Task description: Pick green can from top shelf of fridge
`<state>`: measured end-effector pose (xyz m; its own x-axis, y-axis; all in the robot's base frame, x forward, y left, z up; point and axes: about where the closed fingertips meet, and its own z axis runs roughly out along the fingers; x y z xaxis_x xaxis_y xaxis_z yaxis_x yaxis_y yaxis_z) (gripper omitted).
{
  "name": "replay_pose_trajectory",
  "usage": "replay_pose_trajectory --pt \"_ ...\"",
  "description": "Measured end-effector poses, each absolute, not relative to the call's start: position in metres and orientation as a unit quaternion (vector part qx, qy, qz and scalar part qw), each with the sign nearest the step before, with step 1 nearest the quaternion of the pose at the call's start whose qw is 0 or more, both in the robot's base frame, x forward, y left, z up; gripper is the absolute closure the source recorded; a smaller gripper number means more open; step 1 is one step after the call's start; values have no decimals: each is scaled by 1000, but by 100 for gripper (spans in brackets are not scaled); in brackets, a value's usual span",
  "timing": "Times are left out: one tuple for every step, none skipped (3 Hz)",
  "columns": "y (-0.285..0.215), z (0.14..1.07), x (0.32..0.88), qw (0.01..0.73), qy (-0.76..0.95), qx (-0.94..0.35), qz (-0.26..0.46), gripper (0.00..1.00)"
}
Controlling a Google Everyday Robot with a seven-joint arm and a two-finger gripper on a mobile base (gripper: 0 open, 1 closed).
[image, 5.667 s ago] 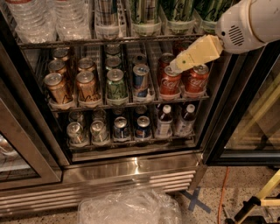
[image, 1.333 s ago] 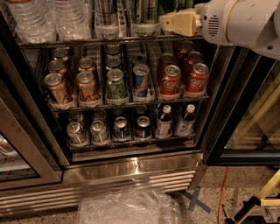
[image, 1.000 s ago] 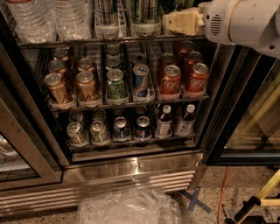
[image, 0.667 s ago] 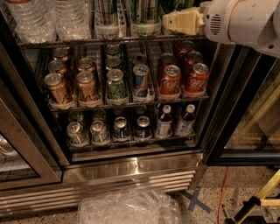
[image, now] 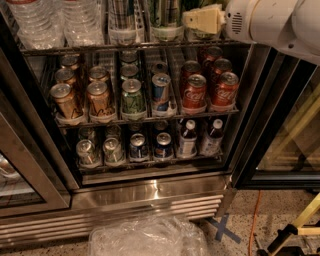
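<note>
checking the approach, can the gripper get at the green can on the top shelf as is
Probably yes: the gripper is level with the top shelf, just right of the green can, with nothing visible between them.

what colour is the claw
Pale yellow; the claw sits at the top shelf, beside the green can. Camera view.

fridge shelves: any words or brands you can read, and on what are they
"Coca-Cola": white script on the front red cans, middle rack.
All other cans and the bottles: too blurred to read.
The tool, at the top shelf, shows no text.
</note>
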<state>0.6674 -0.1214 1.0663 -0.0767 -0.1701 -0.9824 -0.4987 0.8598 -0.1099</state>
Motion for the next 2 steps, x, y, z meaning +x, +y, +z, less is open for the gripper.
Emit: replay_pose_trajectory --pt "-122 1068 673 642 720 -230 127 24" --pt "-123 1069 676 644 719 -229 126 42"
